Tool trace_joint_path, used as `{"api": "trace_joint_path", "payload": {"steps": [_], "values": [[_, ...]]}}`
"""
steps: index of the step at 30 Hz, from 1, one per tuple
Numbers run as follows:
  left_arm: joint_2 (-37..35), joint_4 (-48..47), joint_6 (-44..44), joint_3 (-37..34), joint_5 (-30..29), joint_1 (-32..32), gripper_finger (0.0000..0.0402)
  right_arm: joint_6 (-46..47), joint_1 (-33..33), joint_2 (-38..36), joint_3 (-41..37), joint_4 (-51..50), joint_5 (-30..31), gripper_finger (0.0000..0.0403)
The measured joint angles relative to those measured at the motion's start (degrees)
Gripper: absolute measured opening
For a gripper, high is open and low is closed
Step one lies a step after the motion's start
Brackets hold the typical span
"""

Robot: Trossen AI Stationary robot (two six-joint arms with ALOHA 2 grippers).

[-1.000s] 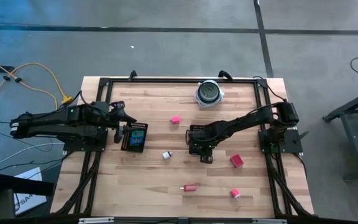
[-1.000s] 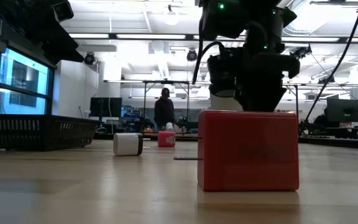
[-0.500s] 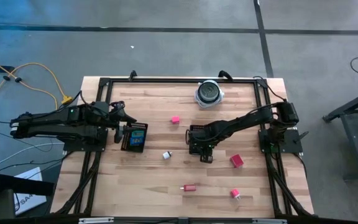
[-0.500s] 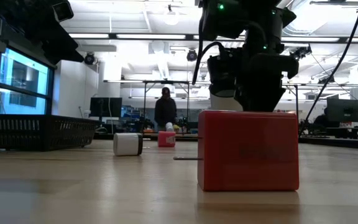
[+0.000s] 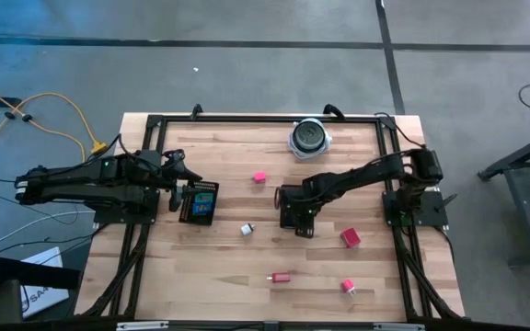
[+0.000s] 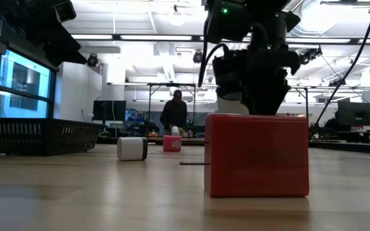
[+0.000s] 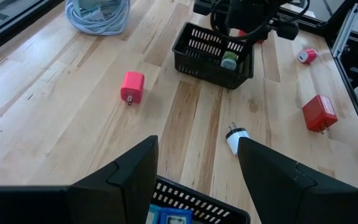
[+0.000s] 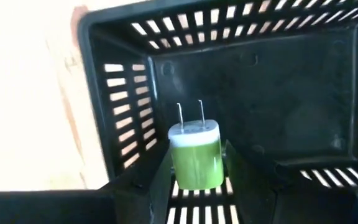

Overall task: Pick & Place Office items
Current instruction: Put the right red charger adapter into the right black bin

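My right gripper is shut on a green plug with a white pronged end, inside the right black mesh tray, which sits mid-table. From the left wrist view the plug shows within that tray's walls. My left gripper is open and hovers at the left tray, which holds teal pieces. Loose on the table lie a pink block, a white piece, a red block, a small red piece and a pink piece. My right gripper pinches the green plug by the two sides of its green body, one finger on each side. It comes from above, pointing down into the tray. The white pronged end sticks out past the fingers. Whether the plug touches the tray floor I cannot tell.
A round grey-and-black disc sits near the far edge. In the low view the small red piece stands close in front, hiding the right tray. Bare wood lies between the two trays and along the near edge. A person stands in the room beyond.
My right gripper, still shut on the green plug, has stayed in place over its tray. The person in the room behind has moved.
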Motion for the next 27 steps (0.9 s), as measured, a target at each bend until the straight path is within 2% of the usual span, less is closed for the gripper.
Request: {"api": "trace_joint_path", "payload": {"steps": [9, 22, 27], "values": [[0.0, 0.0, 0.0, 0.0, 0.0, 0.0, 0.0216, -2.8, -1.3, -1.9, 0.0, 0.5, -1.5, 0.0139], [0.0, 0.2, 0.0, 0.0, 0.0, 0.0, 0.0216, -3.0, -0.7, -8.5, 0.0, -0.8, 3.8, 0.0138], [0.0, 0.2, 0.0, 0.0, 0.0, 0.0, 0.0216, 0.0, 0.1, -10.2, 0.0, -3.4, 3.3, 0.0138]]}}
